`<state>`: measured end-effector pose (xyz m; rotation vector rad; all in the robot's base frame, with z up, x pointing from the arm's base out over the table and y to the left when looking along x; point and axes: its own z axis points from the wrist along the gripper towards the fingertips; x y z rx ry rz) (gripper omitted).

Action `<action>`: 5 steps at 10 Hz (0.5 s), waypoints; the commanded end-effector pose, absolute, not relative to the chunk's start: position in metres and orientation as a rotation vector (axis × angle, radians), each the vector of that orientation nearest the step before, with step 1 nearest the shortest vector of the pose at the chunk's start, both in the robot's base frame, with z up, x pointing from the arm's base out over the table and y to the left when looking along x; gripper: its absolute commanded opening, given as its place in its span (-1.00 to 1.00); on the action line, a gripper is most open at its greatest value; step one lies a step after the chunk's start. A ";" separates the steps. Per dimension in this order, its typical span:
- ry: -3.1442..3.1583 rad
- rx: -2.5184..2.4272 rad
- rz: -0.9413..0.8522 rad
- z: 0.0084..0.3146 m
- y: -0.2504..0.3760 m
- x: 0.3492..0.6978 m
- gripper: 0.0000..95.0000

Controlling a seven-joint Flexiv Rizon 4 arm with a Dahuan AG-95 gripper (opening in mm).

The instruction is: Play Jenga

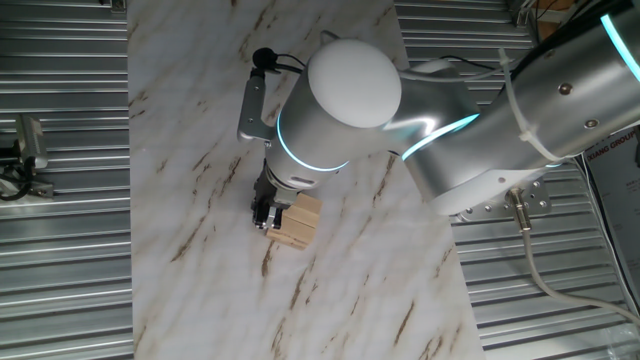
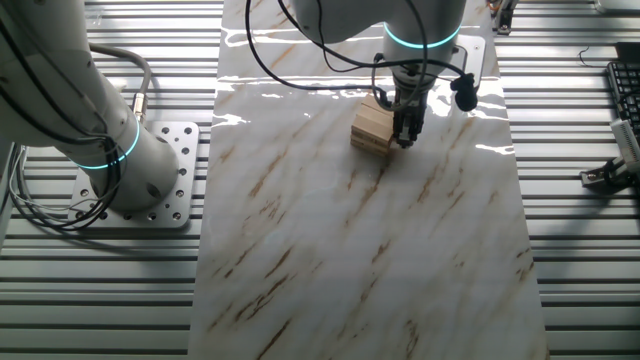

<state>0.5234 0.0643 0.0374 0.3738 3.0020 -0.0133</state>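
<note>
Marble-look tabletop (image 2: 350, 250) w/ brown veins, ribbed metal flooring on both sides. Jenga (image 1: 297, 221) is a small pale-tan wooden stack, plain blocks in crosswise layers, squat and blocky, sitting on the marble near its far end in the other fixed view. Gripper (image 2: 405, 135) is right against one side of the stack, pointing down; can't tell if fingers are spread or closed.

a glossy marbled sheet (image 2: 350, 250) is seen on ribbed metal (image 2: 580, 270). the jenga blocks (image 2: 371, 128) are shown as pale matt wood; the arm (image 1: 540, 90) as smooth satin-finished metal.
</note>
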 end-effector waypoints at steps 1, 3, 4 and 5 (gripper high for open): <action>3.002 0.371 -0.013 0.037 0.064 0.524 -1.00; 3.002 0.371 -0.013 0.037 0.064 0.525 -1.00; 3.001 0.372 -0.015 0.037 0.063 0.525 -1.00; 3.002 0.372 -0.016 0.037 0.063 0.526 -1.00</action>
